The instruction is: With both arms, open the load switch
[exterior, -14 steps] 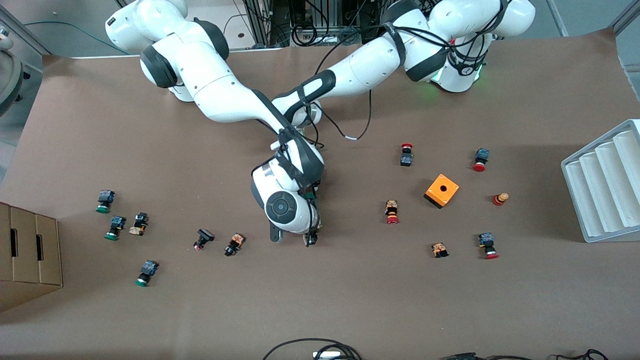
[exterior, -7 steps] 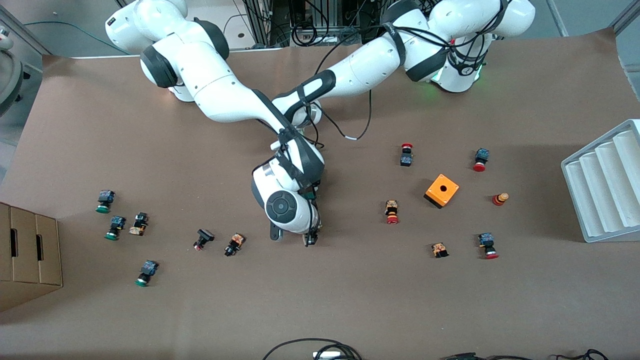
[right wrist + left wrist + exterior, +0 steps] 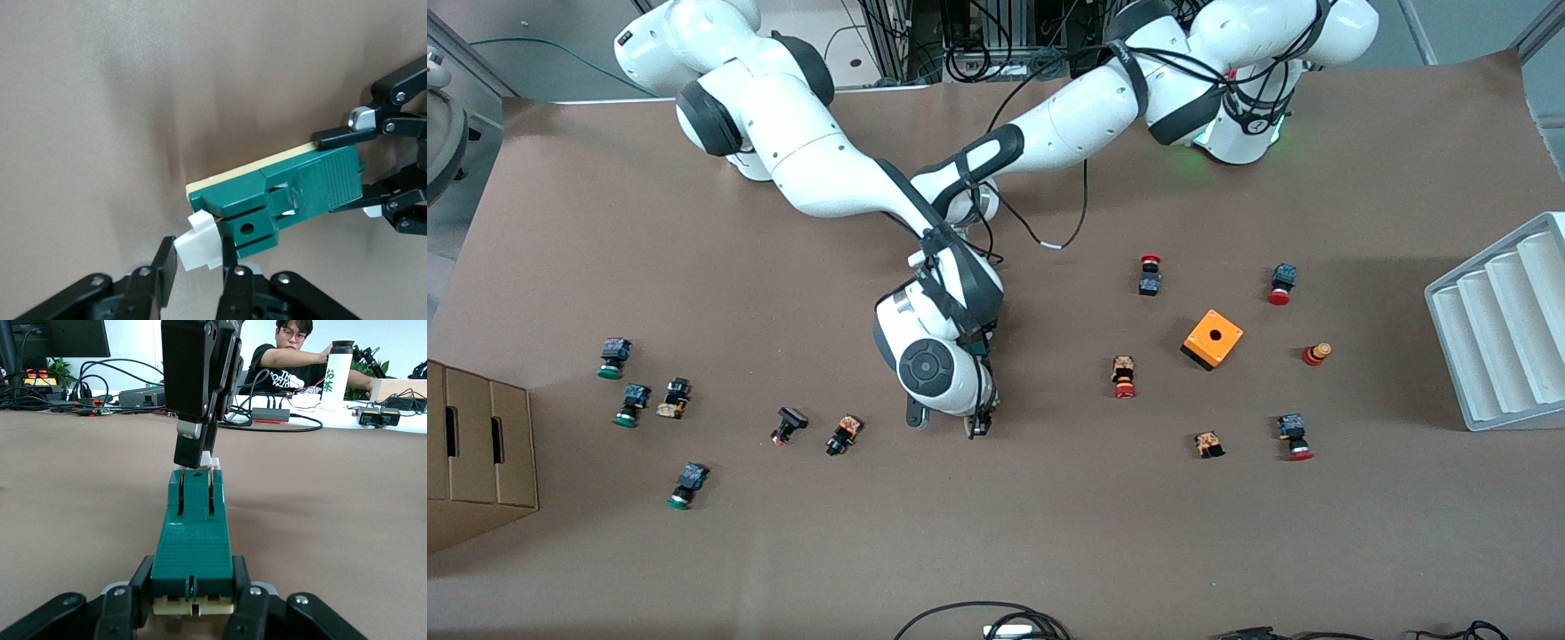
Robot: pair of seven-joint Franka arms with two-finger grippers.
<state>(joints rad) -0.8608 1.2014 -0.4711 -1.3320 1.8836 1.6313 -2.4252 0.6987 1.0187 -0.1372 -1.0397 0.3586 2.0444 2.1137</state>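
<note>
Nothing has visibly shifted: left hand (image 3: pixel 193 603) grips the load switch (image 3: pixel 193 540) body; right hand (image 3: pixel 199 270) pinches its white piece (image 3: pixel 197 248).

Probably a robotics lab: cable-strewn benches (image 3: pixel 100 393), monitor (image 3: pixel 57 337), seated person (image 3: pixel 297 357).

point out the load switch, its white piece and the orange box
load switch (image 3: pixel 193 550), left wrist view, ribbed green top
white piece (image 3: pixel 197 248), right wrist view, its middle
orange box (image 3: pixel 1213 339), front view, top face
</note>
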